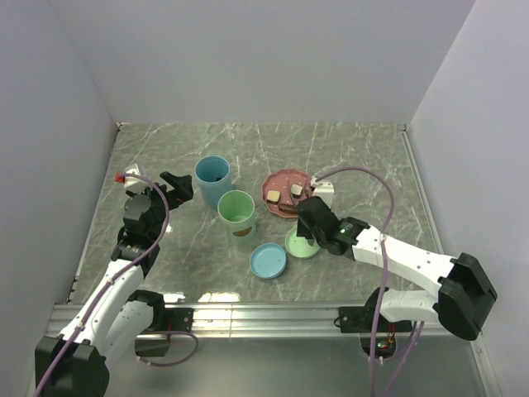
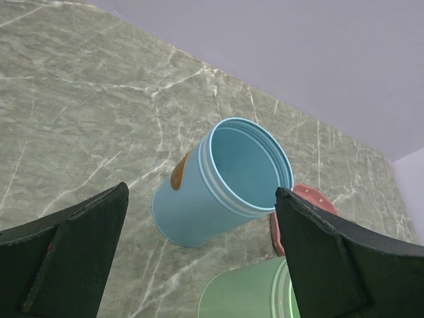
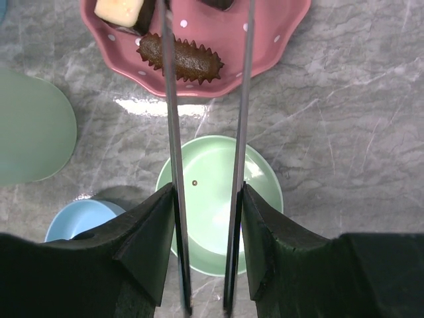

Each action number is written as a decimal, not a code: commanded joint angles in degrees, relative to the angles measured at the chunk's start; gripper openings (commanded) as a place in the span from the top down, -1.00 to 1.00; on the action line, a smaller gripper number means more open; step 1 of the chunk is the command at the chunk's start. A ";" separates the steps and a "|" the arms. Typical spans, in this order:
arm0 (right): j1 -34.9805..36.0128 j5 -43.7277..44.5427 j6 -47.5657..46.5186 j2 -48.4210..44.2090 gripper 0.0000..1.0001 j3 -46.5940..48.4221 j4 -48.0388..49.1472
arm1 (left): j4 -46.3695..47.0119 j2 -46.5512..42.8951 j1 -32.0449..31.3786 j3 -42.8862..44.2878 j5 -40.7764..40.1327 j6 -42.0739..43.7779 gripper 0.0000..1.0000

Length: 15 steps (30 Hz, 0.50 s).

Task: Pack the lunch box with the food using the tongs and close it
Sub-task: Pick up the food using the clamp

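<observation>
top view: the right gripper [image 1: 310,217] reaches toward the pink plate [image 1: 281,178] at its eleven o'clock, near the table's middle. two square cream-and-brown pieces of food [image 1: 272,195] sit on the plate. the tongs are too thin to make out here. a green lid [image 1: 301,246] and a blue lid [image 1: 269,260] lie at the plate's six and seven o'clock. a green cup [image 1: 237,217] and a blue cup [image 1: 213,178] stand open at its nine o'clock. they are likely the lunch box parts. the left gripper [image 1: 176,184] hovers just beside the blue cup, at its nine o'clock.

left wrist view: the left gripper [image 2: 202,192] has its jaws spread wide and holds nothing. the blue cup [image 2: 222,182] shows between them, untouched.

right wrist view: the right gripper [image 3: 207,199] pinches the tongs [image 3: 171,99] from outside, one finger on each slim arm. the arms run toward twelve o'clock and stand apart. a brown ridged piece [image 3: 189,59] lies on the plate [image 3: 278,40]. most of it sits between the two arms, and its nine o'clock end pokes past the left arm. whether the tips touch the plate cannot be told. a cream block [image 3: 119,9] lies at the piece's eleven o'clock, outside the arms.

the food looks light, soft and easy to crush. the ridges should help the grip. it is best squeezed gently across the narrow middle. the tongs look stiff, springy and slick.
</observation>
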 commanded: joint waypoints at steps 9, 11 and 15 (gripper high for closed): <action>-0.40 1.40 0.37 -1.83 0.00 -0.16 1.41 | 2.81 -0.01 -0.02 -0.23 1.35 -0.34 -0.99; -0.40 1.40 0.55 0.02 0.01 0.28 1.32 | 2.81 -0.10 -0.02 -0.23 1.35 -0.34 -0.99; -0.40 1.31 0.81 1.96 0.01 0.90 1.23 | 2.55 -0.45 -0.02 -0.23 1.26 -0.34 -0.99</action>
